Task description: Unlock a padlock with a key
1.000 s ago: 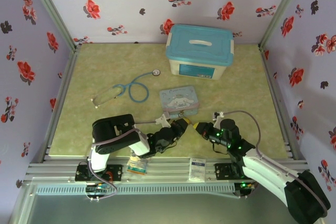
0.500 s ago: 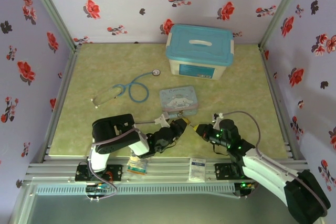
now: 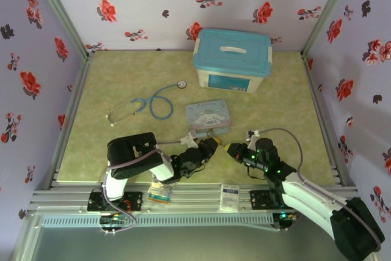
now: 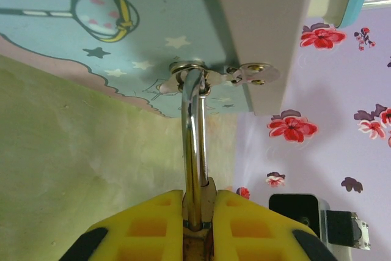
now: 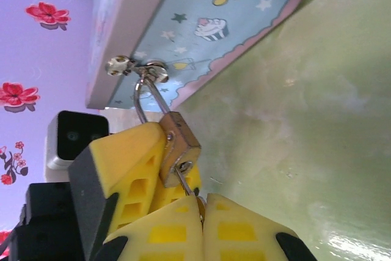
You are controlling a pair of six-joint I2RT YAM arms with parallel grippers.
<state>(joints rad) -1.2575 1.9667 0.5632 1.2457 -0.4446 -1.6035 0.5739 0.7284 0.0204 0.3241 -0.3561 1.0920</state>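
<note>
At the tin hasp [image 5: 154, 73]: padlock [image 5: 180, 145] clamped in left hand [image 4: 197, 206], key [image 5: 186, 181] pinched in right hand [image 5: 201, 207], apparently inserted; next, a turn.

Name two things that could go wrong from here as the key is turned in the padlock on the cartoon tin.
1. The key is thin and seems barely seated in the padlock; an off-axis twist by the right gripper could bend it or pop it out.
2. The shackle is hooked through the hasp of the tin, and the left gripper clamps just the small body, so turning may spin the lock or drag the tin.
</note>
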